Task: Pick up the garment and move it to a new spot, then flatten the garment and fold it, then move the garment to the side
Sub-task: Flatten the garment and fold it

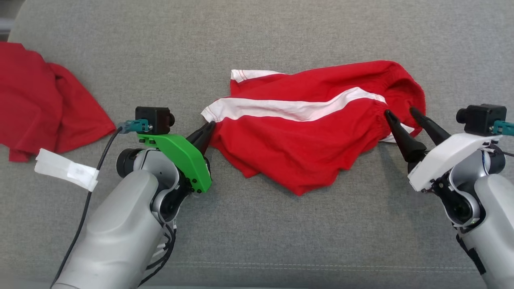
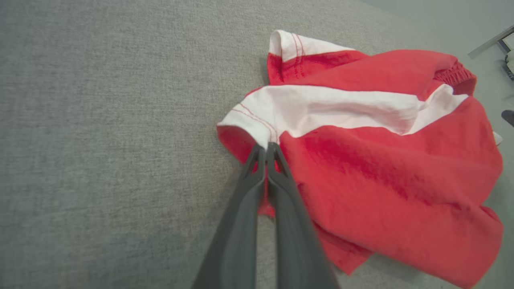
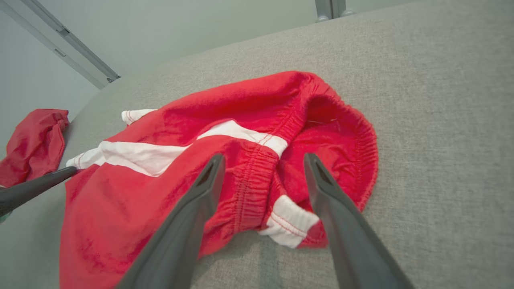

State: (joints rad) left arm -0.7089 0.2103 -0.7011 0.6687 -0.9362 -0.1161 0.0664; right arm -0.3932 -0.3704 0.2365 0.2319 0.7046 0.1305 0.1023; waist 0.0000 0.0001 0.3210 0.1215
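Two end effectors work at opposite ends of one garment (image 1: 305,140), a pair of red shorts with a white stripe, which lies crumpled in the middle of the grey fabric surface (image 1: 281,233). The left end effector (image 1: 209,127), on its green mount, has its fingers pressed together and clamped on the garment's left hem, right where the white stripe meets the red cloth; the left wrist view shows red fabric pinched between them. The right end effector (image 1: 400,110) has its fingers spread apart over the gathered elastic waistband at the garment's right end, one on each side of it, holding nothing; whether the tips touch the cloth cannot be told. A second red cloth (image 1: 36,104) lies bunched at the far left, well apart from the shorts.
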